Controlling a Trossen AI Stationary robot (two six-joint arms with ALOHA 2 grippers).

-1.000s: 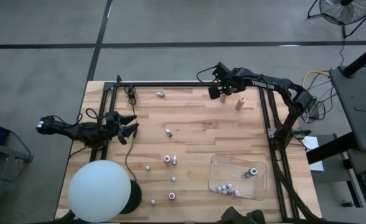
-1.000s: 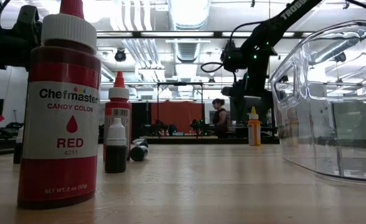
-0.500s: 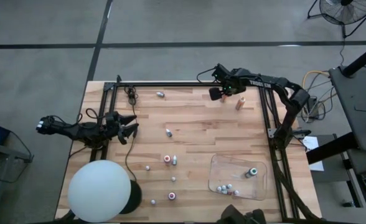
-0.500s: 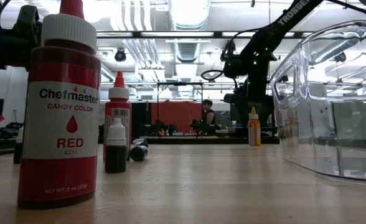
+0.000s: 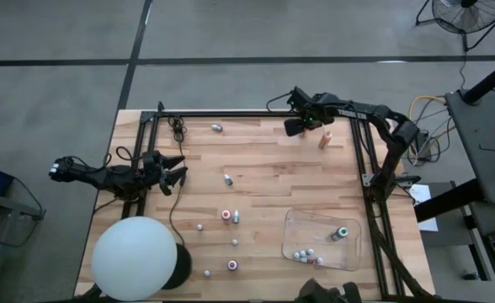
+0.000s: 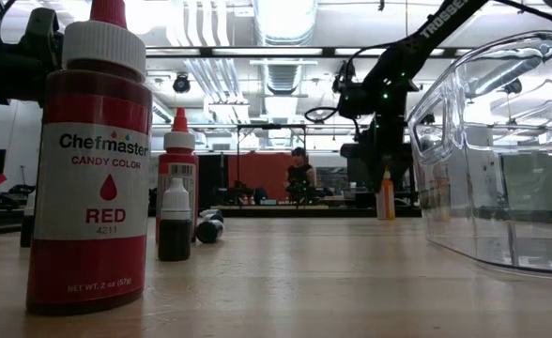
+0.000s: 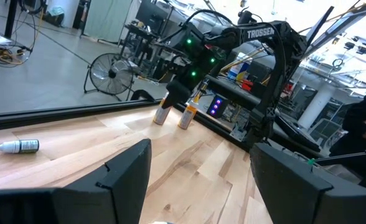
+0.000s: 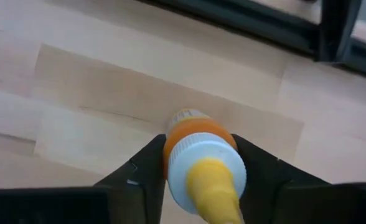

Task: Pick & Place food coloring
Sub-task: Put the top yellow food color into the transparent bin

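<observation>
Food coloring bottles lie scattered on the wooden table [image 5: 256, 189]. At the far edge, my right gripper [image 5: 301, 127] is shut on an upright orange bottle [image 8: 198, 140] with a white cap and a yellow nozzle. A second orange bottle [image 5: 324, 140] stands free on its base just beside it, and it also shows in the left wrist view [image 7: 187, 116]. My left gripper [image 5: 170, 169] waits open at the table's left edge, nothing between its fingers [image 7: 130, 165]. My right gripper pinches the orange bottle's top, at the white cap and orange shoulder [image 8: 177, 149], between its two fingers [image 8: 147, 171]. The fingers come steeply from above, one on each side. The bottle is upright with its base [image 7: 162, 119] on the table.
A clear shallow tray [image 5: 294, 225] at the near right holds several small bottles. Loose bottles lie mid-table [image 5: 228, 178] and near the far edge [image 5: 216, 128]. A big white ball [image 5: 136, 257] fills the near left corner. A black frame rail [image 5: 231, 114] runs along the far edge.
My right gripper's fingers have closed in on the orange bottle at the far edge and taken hold of it. The bottle has stayed upright where it stood.
</observation>
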